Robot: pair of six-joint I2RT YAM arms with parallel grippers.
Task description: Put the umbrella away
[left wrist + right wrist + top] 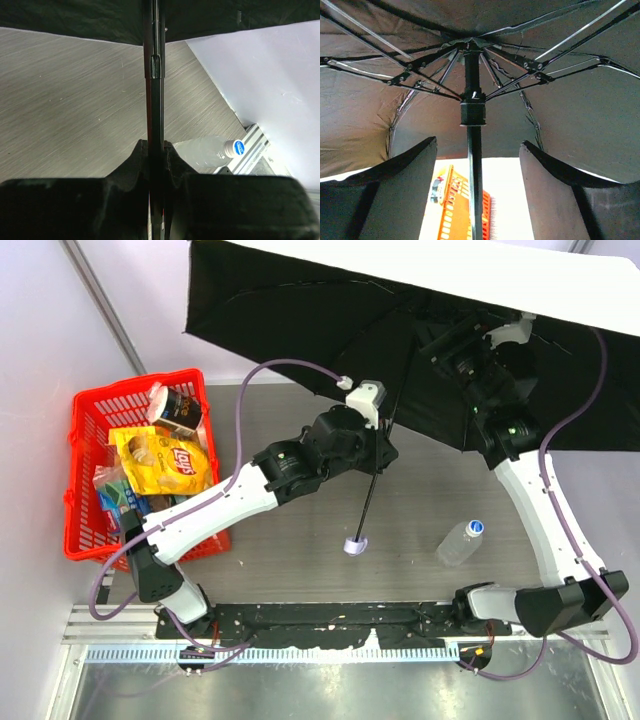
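Left pincer (156,149) is clamped on the black shaft (155,100), partway along and above the handle (355,544); I treat it as my anchor. Right pincer (477,143) stands open, a finger on each side of the shaft just under the runner (472,112), touching nothing I can see. The umbrella (300,310) is fully open and held tilted above the bench (300,570). Step in hand, as I judge: collapse the canopy. Close the right pincer squarely on the runner and draw it along the shaft axis, keeping clear of the ribs. A sideways pull could bend the shaft. Bottle (460,543) is near the handle; basket (85,460) is well to the left.
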